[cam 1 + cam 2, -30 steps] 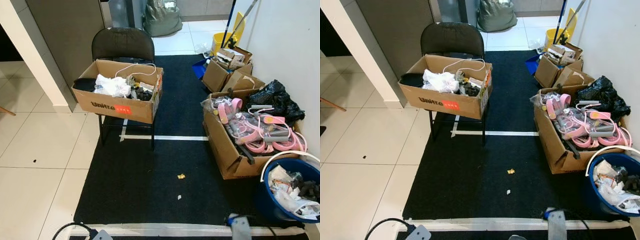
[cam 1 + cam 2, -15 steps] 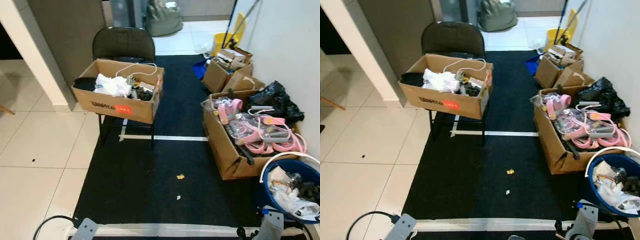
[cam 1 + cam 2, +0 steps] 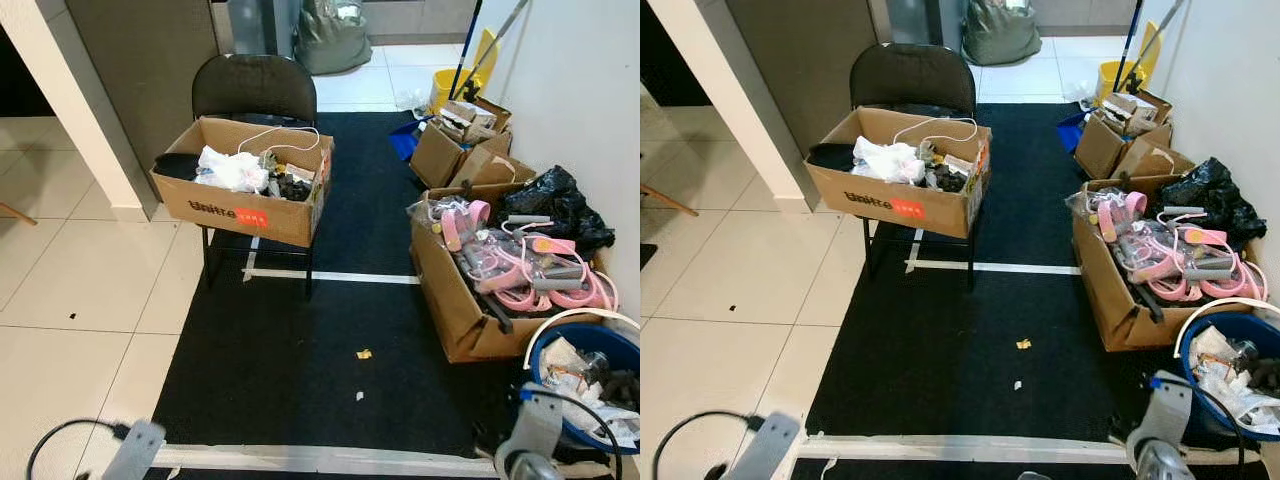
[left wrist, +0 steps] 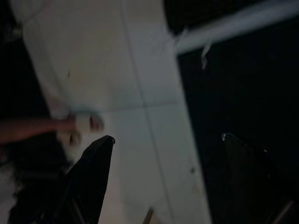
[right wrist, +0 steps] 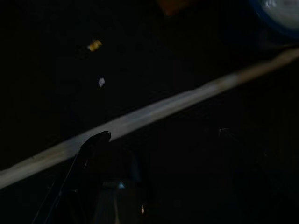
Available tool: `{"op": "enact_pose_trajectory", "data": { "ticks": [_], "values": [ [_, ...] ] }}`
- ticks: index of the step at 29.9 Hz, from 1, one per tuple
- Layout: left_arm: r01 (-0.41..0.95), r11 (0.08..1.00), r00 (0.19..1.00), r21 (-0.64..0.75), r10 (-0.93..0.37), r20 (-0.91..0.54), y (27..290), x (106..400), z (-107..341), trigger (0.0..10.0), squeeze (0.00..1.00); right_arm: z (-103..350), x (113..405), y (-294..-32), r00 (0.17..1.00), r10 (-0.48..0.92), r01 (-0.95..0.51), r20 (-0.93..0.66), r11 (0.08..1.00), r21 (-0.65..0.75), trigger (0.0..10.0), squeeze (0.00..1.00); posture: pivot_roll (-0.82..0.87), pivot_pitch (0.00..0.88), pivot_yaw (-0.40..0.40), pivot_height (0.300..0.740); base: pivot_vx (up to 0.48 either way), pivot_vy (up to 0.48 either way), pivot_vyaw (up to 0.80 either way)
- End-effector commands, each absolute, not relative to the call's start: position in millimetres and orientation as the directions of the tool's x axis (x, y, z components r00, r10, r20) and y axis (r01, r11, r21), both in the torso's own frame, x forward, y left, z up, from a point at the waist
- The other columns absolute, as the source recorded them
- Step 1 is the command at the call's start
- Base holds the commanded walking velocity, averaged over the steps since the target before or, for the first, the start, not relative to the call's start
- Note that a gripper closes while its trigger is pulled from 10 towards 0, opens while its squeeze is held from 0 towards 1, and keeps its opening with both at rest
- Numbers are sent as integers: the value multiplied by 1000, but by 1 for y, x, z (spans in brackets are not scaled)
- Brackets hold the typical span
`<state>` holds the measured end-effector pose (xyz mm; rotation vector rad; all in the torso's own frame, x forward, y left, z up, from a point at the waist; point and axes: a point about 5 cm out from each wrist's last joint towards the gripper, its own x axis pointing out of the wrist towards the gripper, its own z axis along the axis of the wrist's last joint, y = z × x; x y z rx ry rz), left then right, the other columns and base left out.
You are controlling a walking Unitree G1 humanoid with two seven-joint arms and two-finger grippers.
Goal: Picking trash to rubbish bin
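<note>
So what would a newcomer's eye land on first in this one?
Probably the pink gear spilling from a carton on the right of the black mat, near a blue bin of trash at the lower right. Next, the cardboard box on a black chair at the mat's left edge. Two small scraps, one yellow and one white, lie on the mat before the robot.
</note>
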<state>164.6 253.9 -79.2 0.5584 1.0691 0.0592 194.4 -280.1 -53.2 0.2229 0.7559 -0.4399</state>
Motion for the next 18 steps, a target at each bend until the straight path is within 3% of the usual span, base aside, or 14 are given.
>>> {"op": "enact_pose_trajectory", "data": {
  "ticks": [1,7,18],
  "values": [
    [239,869,502,432,270,-821,243,166,-82,10000,0,-57,191,-274,634,-290,457,-717,888,44,10000,0,-28,79,52,740,-345,0,0],
    [291,863,521,414,220,-825,223,172,-84,10000,0,-60,189,-269,633,-271,437,-725,898,46,10000,0,-32,82,49,740,-375,0,0],
    [312,861,487,401,217,-846,226,158,-89,10000,0,-63,184,-269,624,-268,435,-734,899,42,10000,0,-33,83,49,740,-417,0,0]
  ]
}}
